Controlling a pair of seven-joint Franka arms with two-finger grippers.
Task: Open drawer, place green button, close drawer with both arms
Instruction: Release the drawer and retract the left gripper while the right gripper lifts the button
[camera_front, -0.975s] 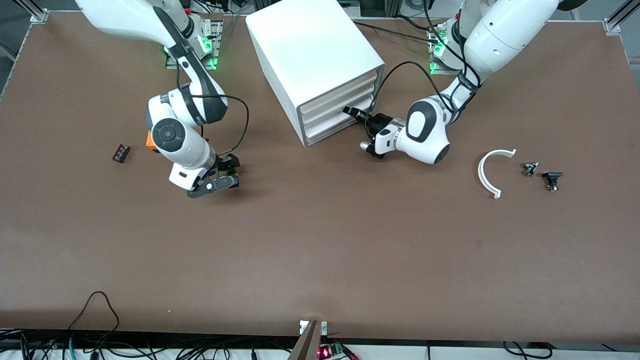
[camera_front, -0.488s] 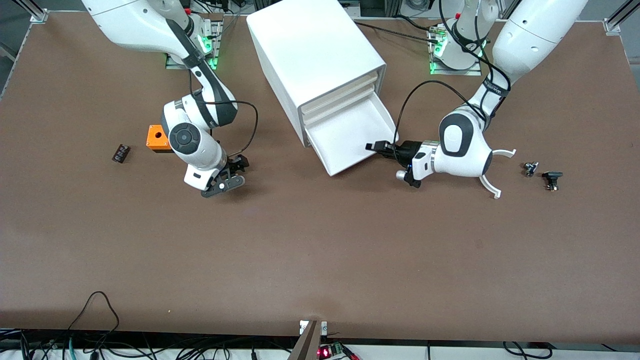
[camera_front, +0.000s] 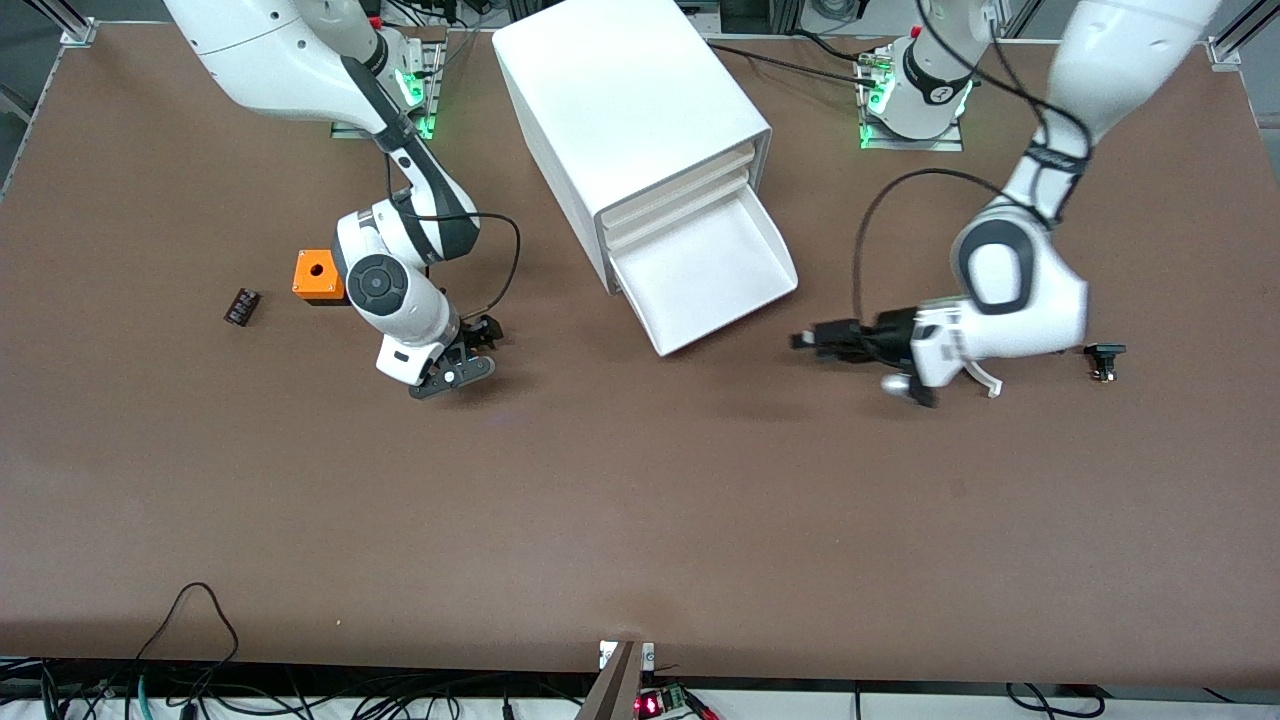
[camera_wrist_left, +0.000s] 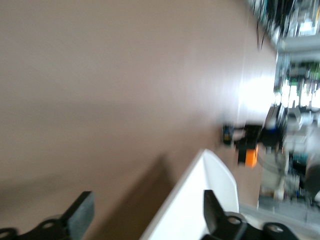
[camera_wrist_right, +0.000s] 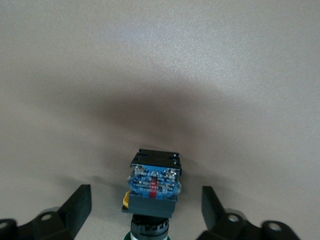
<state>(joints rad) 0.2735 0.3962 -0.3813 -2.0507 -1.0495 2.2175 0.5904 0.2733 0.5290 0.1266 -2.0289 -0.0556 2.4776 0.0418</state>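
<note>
Taking the cabinet (camera_front: 630, 120) as the reference point and going across the front view: out toward the right arm's end of the tabletop (camera_front: 640, 500) sits a small black part (camera_front: 241, 305), then the orange box (camera_front: 316, 277), with one edge tucked under the right arm's wrist. The right tool (camera_front: 470, 350) hangs low over the tabletop, on the right arm's side of the cabinet. In the right wrist view its fingers (camera_wrist_right: 77, 207) stand spread wide and touch nothing. The button (camera_wrist_right: 152, 187) sits upright on the tabletop between them; only its black body and blue end show properly, and the green cap is cut off at the frame edge. From the front you can't make the button out at all, the tool covers it.

The drawer (camera_front: 705, 270), lowest in the cabinet, is pulled out and looks bare inside.

The left tool (camera_front: 805, 341) is over the tabletop off the drawer's open corner, toward the left arm's end, pretty smeared. The left wrist view shows its fingers (camera_wrist_left: 80, 215) apart and not gripping anything. A white curved piece (camera_front: 985, 378) is mostly hidden under that arm. Last is another black part (camera_front: 1103, 358).
</note>
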